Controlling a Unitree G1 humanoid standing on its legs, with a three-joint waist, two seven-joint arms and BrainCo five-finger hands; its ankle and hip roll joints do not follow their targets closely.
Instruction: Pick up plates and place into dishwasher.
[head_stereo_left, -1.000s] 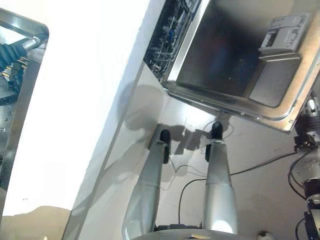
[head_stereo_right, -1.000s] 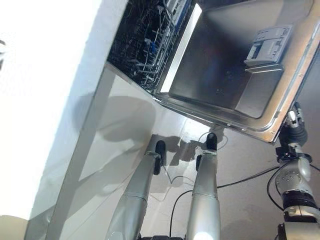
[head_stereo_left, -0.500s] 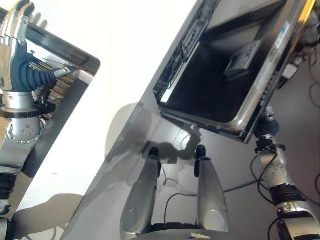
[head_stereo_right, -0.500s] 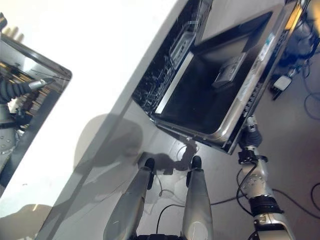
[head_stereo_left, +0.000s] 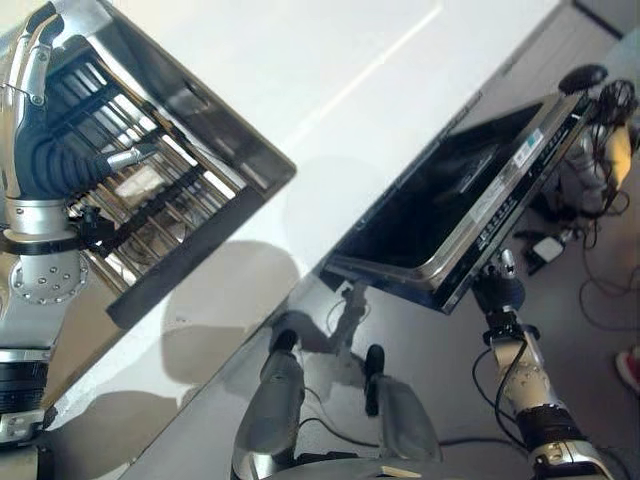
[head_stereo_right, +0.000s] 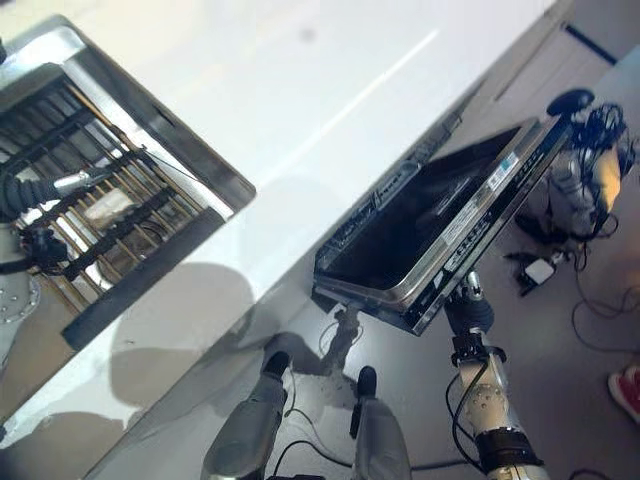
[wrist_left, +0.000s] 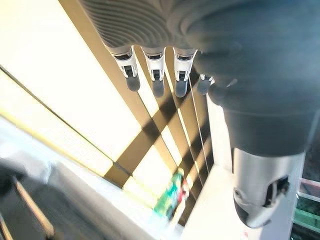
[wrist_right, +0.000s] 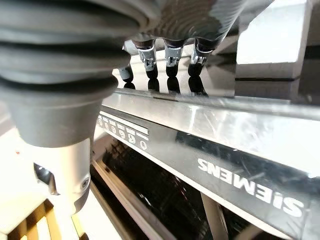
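Observation:
The dishwasher door (head_stereo_left: 440, 200) hangs open below the white counter (head_stereo_left: 330, 90), its dark inner face up. My right hand (head_stereo_left: 497, 292) is at the door's outer edge; in the right wrist view its straight fingers (wrist_right: 170, 55) rest against the steel rim (wrist_right: 225, 120), thumb apart, holding nothing. A dark rack (wrist_right: 160, 190) shows inside the machine. My left hand (head_stereo_left: 40, 150) hovers over the steel sink (head_stereo_left: 250, 170) with its bar rack, fingers (wrist_left: 155, 75) straight and empty. A pale thing (head_stereo_left: 140, 182) lies among the bars; I cannot tell whether it is a plate.
Cables and small devices (head_stereo_left: 590, 170) lie on the floor past the door's far corner. A person's red shoe (head_stereo_left: 630, 368) shows at the right edge. A green object (wrist_left: 172, 192) lies below the slats in the left wrist view.
The camera has swung, bringing the sink and my left hand fully into view and showing the dishwasher door from farther off. My right hand stays at the door's edge.

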